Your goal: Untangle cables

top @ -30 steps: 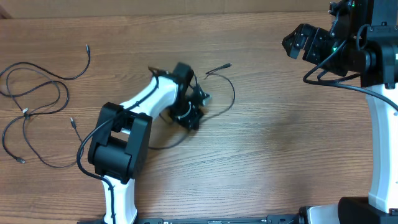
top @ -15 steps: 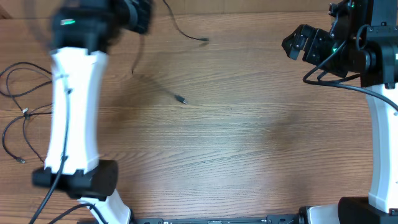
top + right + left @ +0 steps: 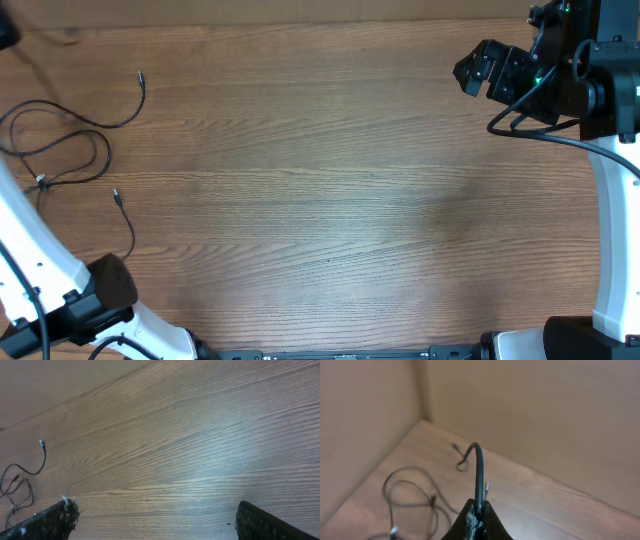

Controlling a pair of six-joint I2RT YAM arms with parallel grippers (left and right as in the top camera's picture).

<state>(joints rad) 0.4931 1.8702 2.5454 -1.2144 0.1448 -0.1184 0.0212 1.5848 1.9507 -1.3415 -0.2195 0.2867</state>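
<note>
Several thin black cables (image 3: 70,150) lie in loose loops at the table's left side, one plug tip at the far end (image 3: 140,76) and one nearer (image 3: 115,193). My left gripper (image 3: 479,514) is shut on one black cable (image 3: 479,472), which rises from the jaws and bends over; the loose loops (image 3: 410,497) lie below it. In the overhead view this gripper is almost out of frame at the top left corner. My right gripper (image 3: 478,68) is open and empty, high at the far right; its wrist view (image 3: 155,520) shows the cables (image 3: 20,485) far off.
The left arm's white link and black base (image 3: 90,295) stand at the front left corner. The right arm's white column (image 3: 610,230) runs down the right edge. A beige wall borders the table's far and left sides (image 3: 370,420).
My left arm swung from the table's middle to the far left corner, carrying a cable away. The middle now holds no cable. The right arm has not moved.
</note>
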